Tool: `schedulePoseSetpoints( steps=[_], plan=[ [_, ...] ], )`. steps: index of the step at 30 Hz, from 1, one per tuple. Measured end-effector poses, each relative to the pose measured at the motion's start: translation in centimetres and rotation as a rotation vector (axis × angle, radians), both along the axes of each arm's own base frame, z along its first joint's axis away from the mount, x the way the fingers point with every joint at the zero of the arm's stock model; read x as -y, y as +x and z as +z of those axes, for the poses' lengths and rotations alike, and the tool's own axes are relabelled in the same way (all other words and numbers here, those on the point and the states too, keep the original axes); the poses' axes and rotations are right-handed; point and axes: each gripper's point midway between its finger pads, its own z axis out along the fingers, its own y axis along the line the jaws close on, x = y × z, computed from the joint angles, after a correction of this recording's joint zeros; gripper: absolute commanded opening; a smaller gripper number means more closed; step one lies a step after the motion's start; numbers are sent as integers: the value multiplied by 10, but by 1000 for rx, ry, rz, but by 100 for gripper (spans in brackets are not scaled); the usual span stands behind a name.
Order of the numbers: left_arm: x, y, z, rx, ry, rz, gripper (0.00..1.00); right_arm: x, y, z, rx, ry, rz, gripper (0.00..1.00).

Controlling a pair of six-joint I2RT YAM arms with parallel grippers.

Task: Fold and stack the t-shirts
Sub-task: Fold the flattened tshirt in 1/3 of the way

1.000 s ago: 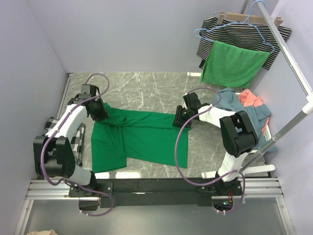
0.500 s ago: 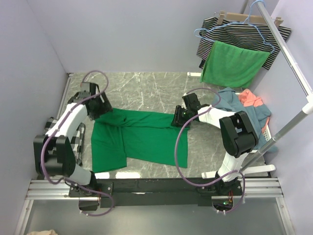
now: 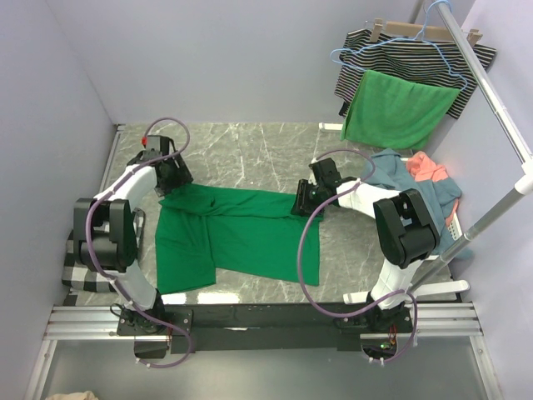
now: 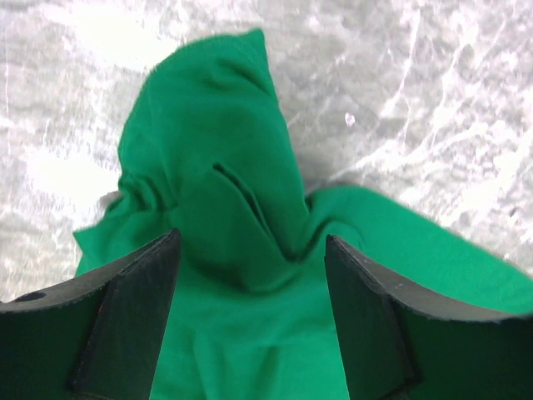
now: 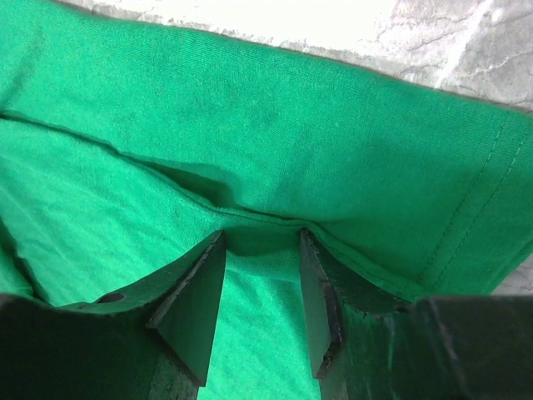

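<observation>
An emerald green t-shirt (image 3: 241, 233) lies spread on the marble table, partly folded. My left gripper (image 3: 172, 177) hovers at its far left corner, jaws wide open. In the left wrist view the gripper (image 4: 251, 242) frames a bunched hump of the green t-shirt (image 4: 225, 167), and nothing is pinched. My right gripper (image 3: 302, 200) sits on the shirt's far right edge. In the right wrist view its jaws (image 5: 261, 236) stand partly apart, pressed on the cloth, with a hemmed fold (image 5: 350, 167) at the fingertips. More t-shirts, dusty blue (image 3: 390, 171) and coral (image 3: 426, 167), lie heaped at the right.
A clothes rack (image 3: 491, 92) stands at the right, carrying a black-and-white striped garment (image 3: 416, 57) and a bright green cloth (image 3: 396, 108) on hangers. Lilac walls close in the left and far sides. Bare marble (image 3: 241, 154) shows beyond the shirt.
My left gripper has opened, let go of the shirt's corner and drawn back toward the far side. The right gripper has barely moved.
</observation>
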Motion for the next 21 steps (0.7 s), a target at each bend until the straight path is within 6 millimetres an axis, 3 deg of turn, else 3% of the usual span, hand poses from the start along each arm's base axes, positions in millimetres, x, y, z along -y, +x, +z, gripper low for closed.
schedulePoseSetpoints(
  steps=[7,10,11,14,21],
  plan=[
    [-18,13,-5,61,-33,80,65,0,-1,0,-1,-3,7,49],
    [-27,17,-9,71,-50,113,52,0,0,0,-4,-4,8,49],
    [-30,19,-10,76,-54,122,43,0,0,0,-5,-4,8,49],
    [-31,24,-16,78,-72,137,27,0,0,0,-7,-4,8,49],
    [-27,29,-22,81,-96,127,9,0,0,0,-10,-6,9,49]
  ],
)
